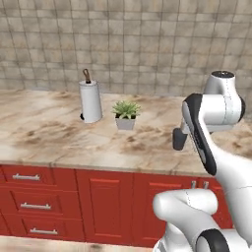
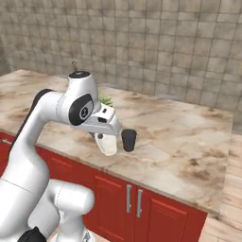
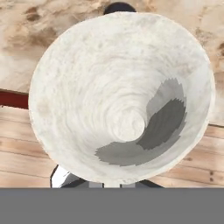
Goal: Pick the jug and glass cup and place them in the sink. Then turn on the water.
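you've got the jug (image 2: 108,143) pinched in the end effector (image 2: 105,137), jaws pressed nearly together on its handle i'd guess, since the hand view looks straight down into its mouth. it hangs at the bench (image 2: 189,137) front edge, just beside the cup (image 2: 128,140), whether it's clear of the top i can't tell. arm's folded over, hand pointing down. no sink here, so looks like mid-carry.

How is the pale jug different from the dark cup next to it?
The jug is whitish and taller; the glass cup is near-black and shorter. The jug hangs tilted in the gripper, while the cup stands upright on the counter. Both are tapered, but only the jug has a handle.
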Available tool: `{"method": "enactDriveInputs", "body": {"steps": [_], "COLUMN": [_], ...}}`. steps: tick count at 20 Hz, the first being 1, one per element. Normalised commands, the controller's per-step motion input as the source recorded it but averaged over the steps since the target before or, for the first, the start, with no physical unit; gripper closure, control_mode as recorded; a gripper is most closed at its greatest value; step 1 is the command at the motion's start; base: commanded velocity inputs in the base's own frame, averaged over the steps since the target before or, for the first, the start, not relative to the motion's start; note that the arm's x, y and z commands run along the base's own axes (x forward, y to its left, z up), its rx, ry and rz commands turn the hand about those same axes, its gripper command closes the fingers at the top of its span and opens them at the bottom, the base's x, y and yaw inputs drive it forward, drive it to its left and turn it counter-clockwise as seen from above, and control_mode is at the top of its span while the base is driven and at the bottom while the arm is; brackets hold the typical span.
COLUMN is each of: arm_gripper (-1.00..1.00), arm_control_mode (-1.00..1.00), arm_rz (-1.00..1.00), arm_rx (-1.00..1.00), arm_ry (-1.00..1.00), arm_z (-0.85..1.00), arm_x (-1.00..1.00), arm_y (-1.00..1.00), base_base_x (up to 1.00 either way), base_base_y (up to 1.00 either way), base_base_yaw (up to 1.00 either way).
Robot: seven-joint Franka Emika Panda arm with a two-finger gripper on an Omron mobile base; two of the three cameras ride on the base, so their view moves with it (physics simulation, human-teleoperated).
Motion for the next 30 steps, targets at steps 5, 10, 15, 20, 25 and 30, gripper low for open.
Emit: {"method": "enactDriveInputs", "body": {"steps": [5, 10, 15, 20, 25, 30], "arm_gripper": [1.00, 1.00, 1.00, 1.00, 1.00, 1.00], "arm_control_mode": [1.00, 1.00, 1.00, 1.00, 1.00, 1.00], "arm_rz": [0.00, 0.00, 0.00, 0.00, 0.00, 0.00], "arm_rx": [0.00, 0.00, 0.00, 0.00, 0.00, 0.00], "arm_ry": [0.00, 0.00, 0.00, 0.00, 0.00, 0.00], "arm_z": [0.00, 0.00, 0.00, 0.00, 0.00, 0.00], "arm_x": [0.00, 0.00, 0.00, 0.00, 0.00, 0.00], "arm_y": [0.00, 0.00, 0.00, 0.00, 0.00, 0.00], "base_base_x": [-0.08, 0.00, 0.00, 0.00, 0.00, 0.00], "base_base_y": [0.00, 0.00, 0.00, 0.00, 0.00, 0.00], "base_base_yaw": [0.78, 0.82, 0.82, 0.85, 0.89, 0.89]}}
